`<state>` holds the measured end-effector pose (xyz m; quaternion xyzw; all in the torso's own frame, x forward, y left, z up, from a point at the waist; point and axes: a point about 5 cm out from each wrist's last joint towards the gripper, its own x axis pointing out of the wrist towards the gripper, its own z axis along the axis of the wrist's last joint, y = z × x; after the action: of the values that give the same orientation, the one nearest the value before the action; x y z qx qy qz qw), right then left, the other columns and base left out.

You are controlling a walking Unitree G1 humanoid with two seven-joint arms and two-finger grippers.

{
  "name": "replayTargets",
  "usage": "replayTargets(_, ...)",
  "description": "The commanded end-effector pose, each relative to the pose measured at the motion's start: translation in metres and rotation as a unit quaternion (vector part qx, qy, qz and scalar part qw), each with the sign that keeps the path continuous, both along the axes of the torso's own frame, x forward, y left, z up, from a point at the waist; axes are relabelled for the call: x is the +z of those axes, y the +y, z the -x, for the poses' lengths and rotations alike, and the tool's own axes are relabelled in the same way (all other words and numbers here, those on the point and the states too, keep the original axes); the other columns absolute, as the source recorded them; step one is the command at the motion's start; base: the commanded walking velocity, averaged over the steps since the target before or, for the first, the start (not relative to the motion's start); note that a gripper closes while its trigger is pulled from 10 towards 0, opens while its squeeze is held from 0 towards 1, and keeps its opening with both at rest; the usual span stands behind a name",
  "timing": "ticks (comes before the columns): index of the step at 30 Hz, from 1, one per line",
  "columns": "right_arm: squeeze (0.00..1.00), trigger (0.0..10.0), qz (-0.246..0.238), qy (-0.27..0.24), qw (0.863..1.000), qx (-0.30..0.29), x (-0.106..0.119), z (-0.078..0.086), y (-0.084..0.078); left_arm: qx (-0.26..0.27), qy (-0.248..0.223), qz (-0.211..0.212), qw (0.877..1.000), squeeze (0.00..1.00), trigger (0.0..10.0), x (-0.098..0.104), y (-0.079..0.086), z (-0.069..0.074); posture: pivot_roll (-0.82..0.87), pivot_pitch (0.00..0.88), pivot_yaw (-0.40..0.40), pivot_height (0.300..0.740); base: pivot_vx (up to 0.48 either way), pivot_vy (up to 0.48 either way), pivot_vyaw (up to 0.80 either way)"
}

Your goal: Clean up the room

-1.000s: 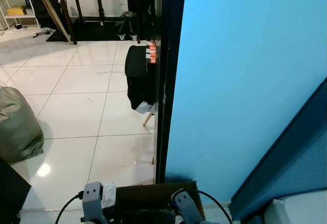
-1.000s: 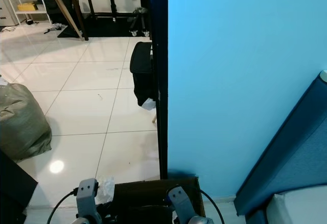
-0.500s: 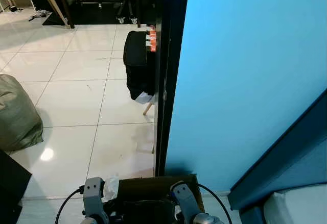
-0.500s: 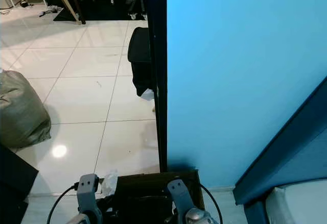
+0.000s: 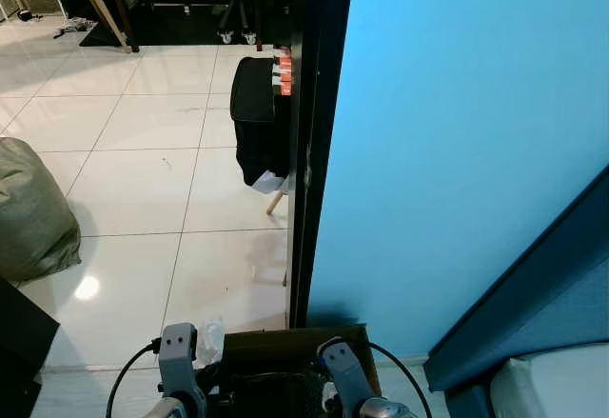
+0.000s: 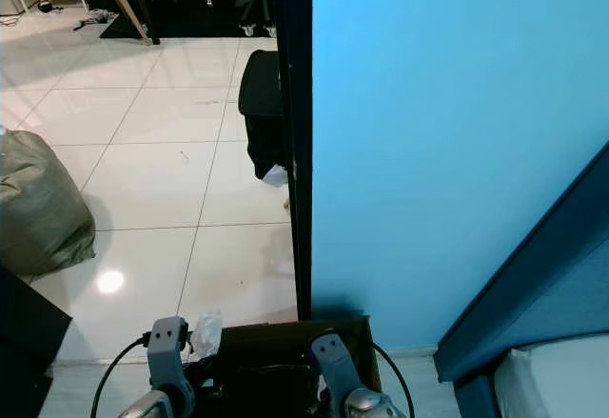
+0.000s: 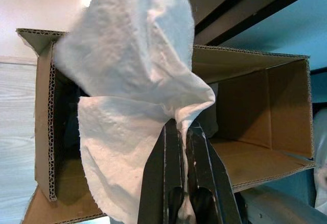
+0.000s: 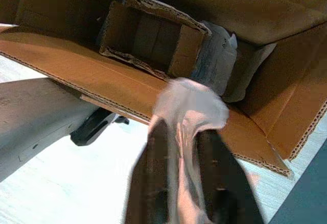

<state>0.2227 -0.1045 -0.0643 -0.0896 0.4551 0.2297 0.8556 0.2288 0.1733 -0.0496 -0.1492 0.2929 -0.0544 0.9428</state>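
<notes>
An open brown cardboard box (image 5: pixel 285 349) sits on the floor right below me, between my two arms. My left gripper (image 7: pixel 183 128) hangs over the box's opening, shut on a crumpled white paper towel (image 7: pixel 133 76), which also shows beside the left wrist as the paper towel (image 6: pixel 205 329). My right gripper (image 8: pixel 184 129) hovers over the box's other side, shut on a scrunched whitish plastic wrapper (image 8: pixel 189 101). Inside the box (image 8: pixel 286 45) lie a smaller cardboard box (image 8: pixel 153 38) and a clear plastic bag (image 8: pixel 217 63).
A bright blue wall (image 5: pixel 457 142) with a black edge post (image 5: pixel 306 142) stands just ahead. A black bag (image 5: pixel 255 118) leans by it. A green sack (image 5: pixel 33 213) sits on the white tile floor (image 5: pixel 143 199) at left. Blue furniture (image 5: pixel 533 304) is at right.
The head camera tilted down a second ago, so the far tables' tops left the picture. My left arm with the paper towel has edged slightly toward the box.
</notes>
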Motion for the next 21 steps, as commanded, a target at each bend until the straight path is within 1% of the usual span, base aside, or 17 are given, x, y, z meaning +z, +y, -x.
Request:
replayTargets(1, 1.0, 10.0, -0.004, 0.018, 1.0, -0.011, -0.005, 0.008, -0.001, 0.002, 0.006, 0.007, 1.0, 0.0, 10.0, -0.003, -0.001, 0.005, 0.1, 0.182, -0.041, 0.74, 0.0, 0.0, 0.0)
replayTargets(12, 1.0, 10.0, -0.004, 0.011, 1.0, -0.018, -0.003, 0.005, 0.0, 0.005, 0.009, 0.008, 1.0, 0.0, 10.0, -0.005, 0.001, 0.008, 0.11, 0.179, -0.045, 0.74, 0.0, 0.0, 0.0)
replayTargets(17, 1.0, 10.0, -0.005, 0.01, 0.999, -0.03, -0.003, 0.004, -0.005, 0.001, 0.013, 0.015, 1.0, 0.0, 10.0, -0.005, -0.002, 0.008, 0.11, 0.179, -0.045, 0.74, 0.0, 0.0, 0.0)
replayTargets(18, 0.6, 10.0, -0.024, 0.014, 0.999, -0.042, -0.003, 0.004, -0.006, -0.006, 0.016, 0.024, 1.0, 0.0, 10.0, -0.006, -0.004, 0.009, 0.1, 0.173, -0.042, 0.74, 0.0, 0.0, 0.0)
replayTargets(19, 0.0, 10.0, -0.056, 0.019, 0.996, -0.062, -0.002, 0.003, -0.007, -0.016, 0.024, 0.041, 0.999, 0.0, 10.0, -0.007, -0.007, 0.01, 0.09, 0.169, -0.041, 0.74, 0.0, 0.0, 0.0)
replayTargets(21, 0.0, 10.0, -0.104, 0.022, 0.99, -0.09, 0.0, 0.001, -0.01, -0.038, 0.034, 0.062, 0.997, 0.0, 10.0, -0.009, -0.013, 0.013, 0.07, 0.168, -0.04, 0.74, 0.0, 0.0, 0.0)
